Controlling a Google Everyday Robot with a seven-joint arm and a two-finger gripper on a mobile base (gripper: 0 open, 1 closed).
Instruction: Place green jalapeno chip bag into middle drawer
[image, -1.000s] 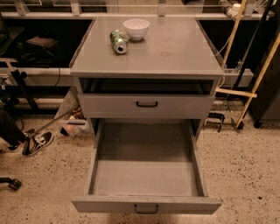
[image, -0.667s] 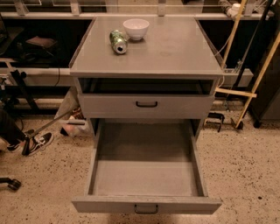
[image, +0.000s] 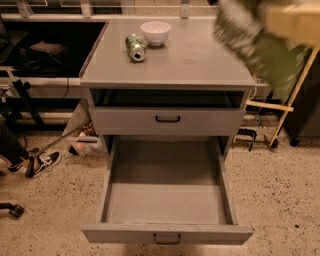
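The green jalapeno chip bag (image: 255, 45) hangs in the air at the top right, blurred, over the right edge of the cabinet top. My gripper (image: 292, 20), a pale beige shape, enters from the top right corner and is shut on the bag's upper part. The middle drawer (image: 167, 202) is pulled wide open at the bottom centre. Its flat grey tray holds nothing, and its small dark handle (image: 167, 239) is at the front. The bag is well above the drawer and to its right.
The grey cabinet top (image: 195, 60) carries a white bowl (image: 155, 32) and a green drink can (image: 135, 47) lying on its side. The shallower upper drawer front (image: 167, 120) is slightly open. A shoe (image: 45, 162) is at the left, a wooden frame (image: 287, 107) at the right.
My gripper with the green chip bag has come into view at the top right; before, neither showed. The drawer, bowl and can have not moved.
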